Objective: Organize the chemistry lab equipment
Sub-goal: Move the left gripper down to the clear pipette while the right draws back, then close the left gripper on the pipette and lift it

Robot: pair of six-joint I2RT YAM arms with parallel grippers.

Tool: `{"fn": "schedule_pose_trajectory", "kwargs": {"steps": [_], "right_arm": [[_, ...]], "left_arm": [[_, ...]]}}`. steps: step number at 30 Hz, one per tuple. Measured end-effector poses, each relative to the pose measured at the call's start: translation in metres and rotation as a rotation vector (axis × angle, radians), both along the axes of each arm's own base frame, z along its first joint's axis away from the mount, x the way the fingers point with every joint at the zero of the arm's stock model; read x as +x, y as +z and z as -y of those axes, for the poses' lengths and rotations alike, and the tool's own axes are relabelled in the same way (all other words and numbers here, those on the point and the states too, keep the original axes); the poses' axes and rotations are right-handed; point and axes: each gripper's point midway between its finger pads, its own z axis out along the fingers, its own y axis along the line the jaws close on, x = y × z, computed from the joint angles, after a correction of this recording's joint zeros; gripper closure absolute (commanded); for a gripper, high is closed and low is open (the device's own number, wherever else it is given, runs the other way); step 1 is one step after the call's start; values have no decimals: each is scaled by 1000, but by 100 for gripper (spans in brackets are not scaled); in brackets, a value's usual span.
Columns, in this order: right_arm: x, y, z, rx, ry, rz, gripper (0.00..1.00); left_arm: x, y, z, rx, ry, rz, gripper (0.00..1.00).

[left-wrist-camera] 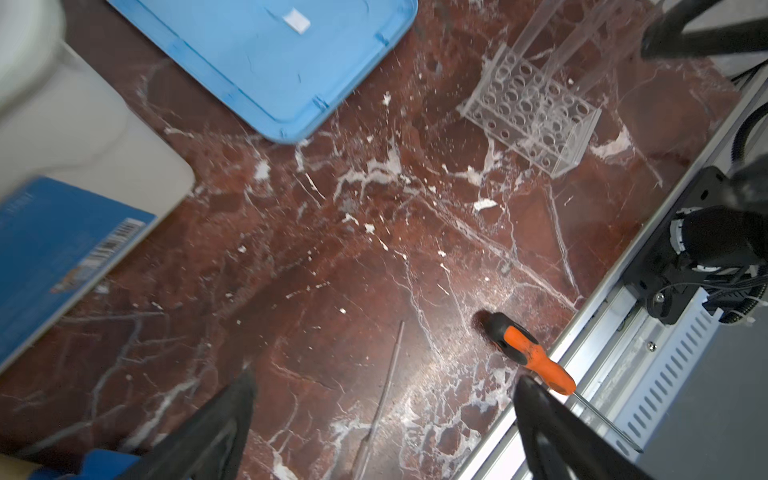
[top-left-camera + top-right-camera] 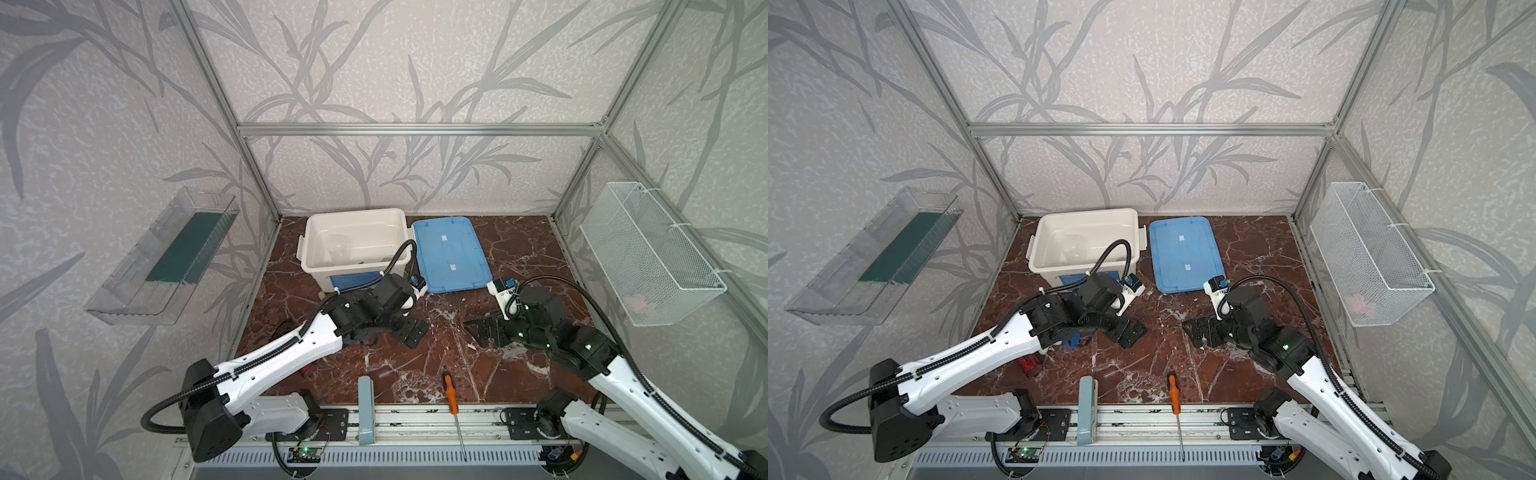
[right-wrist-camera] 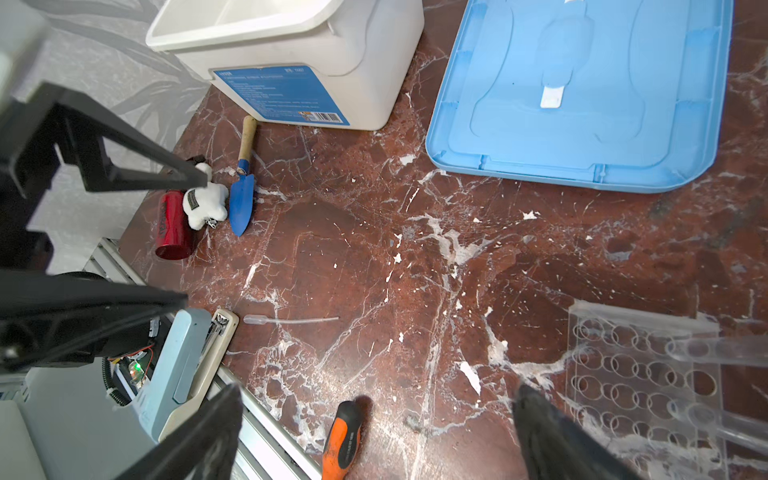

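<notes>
The tube rack point(image 3: 640, 382) lies just beside your right hand point(image 3: 378, 388), spread and empty; your left hand point(image 1: 386, 377), spread too, is farther.

The rack point(image 3: 640, 374) runs off the edge of my right wrist view. The tubes point(image 3: 715, 351) on it are cut off too, their ends out of sight. From above, my right gripper point(image 2: 476, 334) covers nearly all of the rack. My left arm point(image 2: 976, 357) hides the trowel point(image 2: 1073, 341) but for a blue scrap, and half the can point(image 2: 1030, 365). Something pale lies in the bin point(image 2: 353, 212), perhaps clear plastic, too faint to name. I can't make out the pink blur point(image 2: 640, 303) in the basket point(image 2: 665, 232). The screwdriver point(image 3: 343, 436) is cut off at the handle in my right wrist view.
</notes>
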Motion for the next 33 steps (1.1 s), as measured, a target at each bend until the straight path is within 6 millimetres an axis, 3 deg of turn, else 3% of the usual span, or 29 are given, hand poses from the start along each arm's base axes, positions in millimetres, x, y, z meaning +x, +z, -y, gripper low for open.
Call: {"fn": "schedule_pose_trajectory", "kwargs": {"steps": [8, 10, 11, 25, 28, 33], "right_arm": [[-4, -10, 3, -5, -6, -17, 1], [-5, -15, 3, -9, -10, -32, 1], [-5, -17, 3, -11, -13, -40, 1], [4, -25, -5, 24, -27, -45, 1], [8, -30, -8, 17, -27, -56, 1], [12, -36, -11, 16, -27, -56, 1]], "left_arm": [[-18, -53, -17, 70, 209, -169, 9], [-24, -63, -20, 104, 265, -202, 7], [-27, -66, -21, 117, 284, -213, 1], [-43, -78, -30, 44, 559, -295, 1], [-45, -83, -37, 37, 642, -324, 7], [-47, -89, -37, 71, 661, -338, 24]]}}
